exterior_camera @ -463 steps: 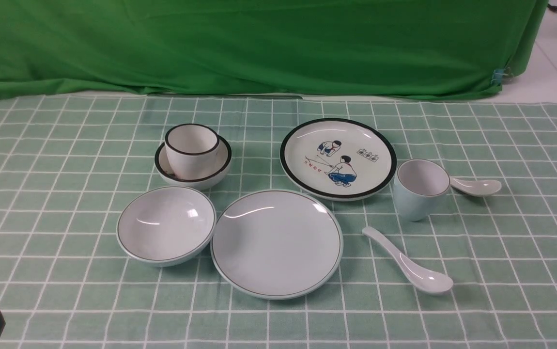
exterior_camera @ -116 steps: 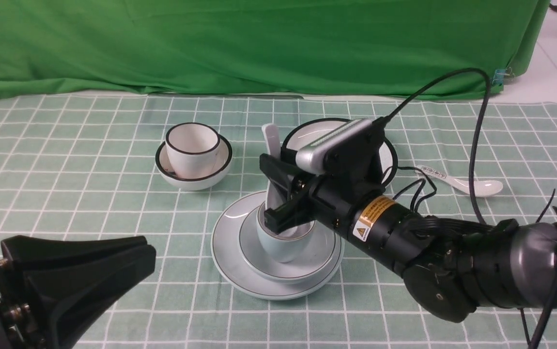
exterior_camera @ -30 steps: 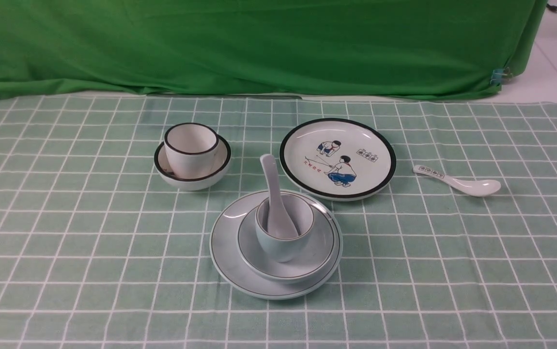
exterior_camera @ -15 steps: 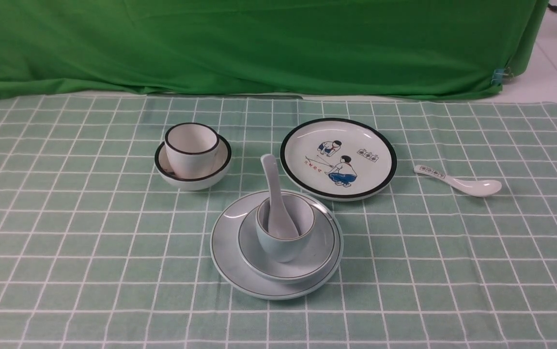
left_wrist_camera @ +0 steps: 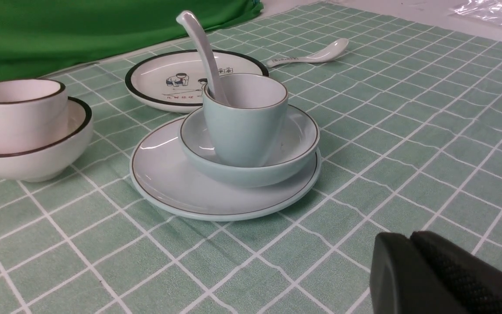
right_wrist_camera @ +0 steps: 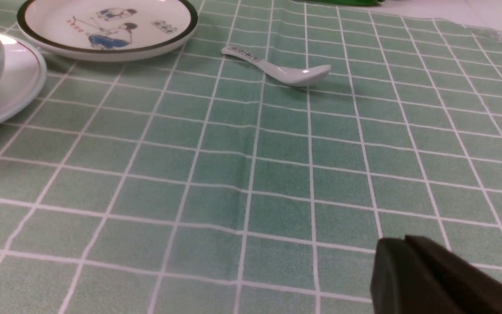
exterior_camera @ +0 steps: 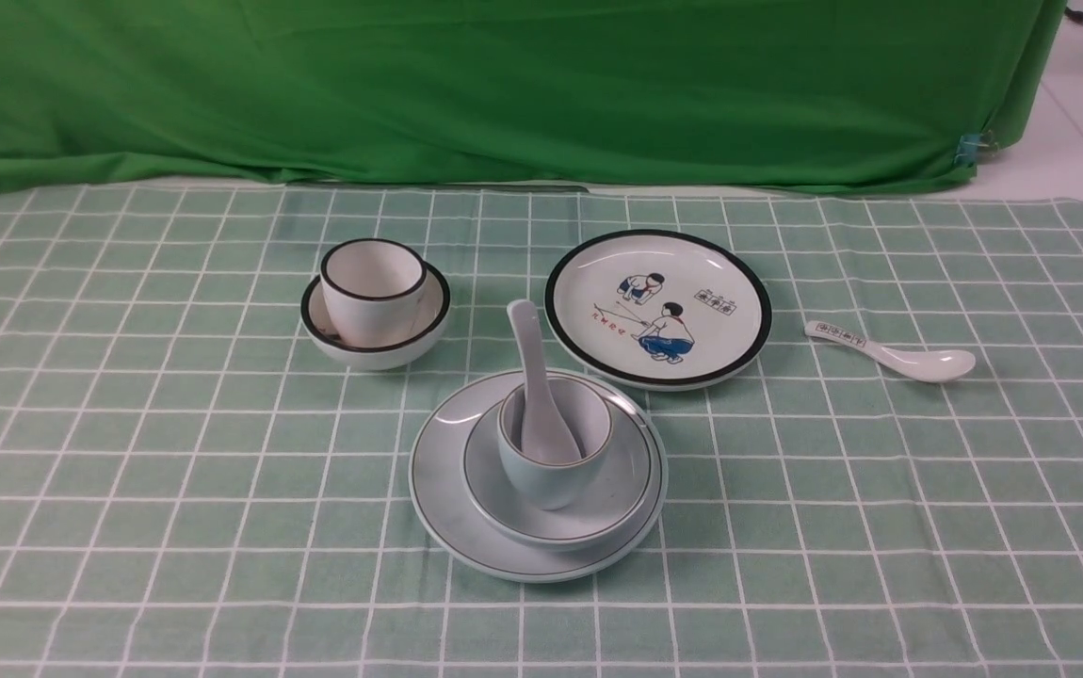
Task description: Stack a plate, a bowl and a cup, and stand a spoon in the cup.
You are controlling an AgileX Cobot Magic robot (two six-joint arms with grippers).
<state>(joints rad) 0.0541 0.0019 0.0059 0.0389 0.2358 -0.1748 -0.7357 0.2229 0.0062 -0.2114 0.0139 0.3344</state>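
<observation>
Stack looks done. Plate (exterior_camera: pixel 438 490) sits lower centre of the front view on the bench (exterior_camera: pixel 127 490); bowl (exterior_camera: pixel 617 471) sits on it, cup (exterior_camera: pixel 541 476) stands upright in the bowl, spoon (exterior_camera: pixel 530 377) stands in the cup, handle leaning on the cup's left rim and pointing up toward the backdrop. All four nest, nothing tilted off.

Neither arm shows in the front view. Left gripper (left_wrist_camera: pixel 447 274) is a dark tip at lower right of the left wrist view, well apart from the stack; its fingers look pressed together and carry nothing, though only the tips show. Right gripper (right_wrist_camera: pixel 434 279) is at lower right of the right wrist view; same look, probably pressed together and carrying nothing.

What's left, as I judge it: leave the stack alone. Any motion should stay wide of the spoon handle, the tallest and easiest part to knock. Marked spoon (exterior_camera: pixel 890 350) at right, cartoon plate (exterior_camera: pixel 749 282) and black-rimmed bowl (exterior_camera: pixel 377 353) with its cup (exterior_camera: pixel 372 287) are distractors; don't touch.
</observation>
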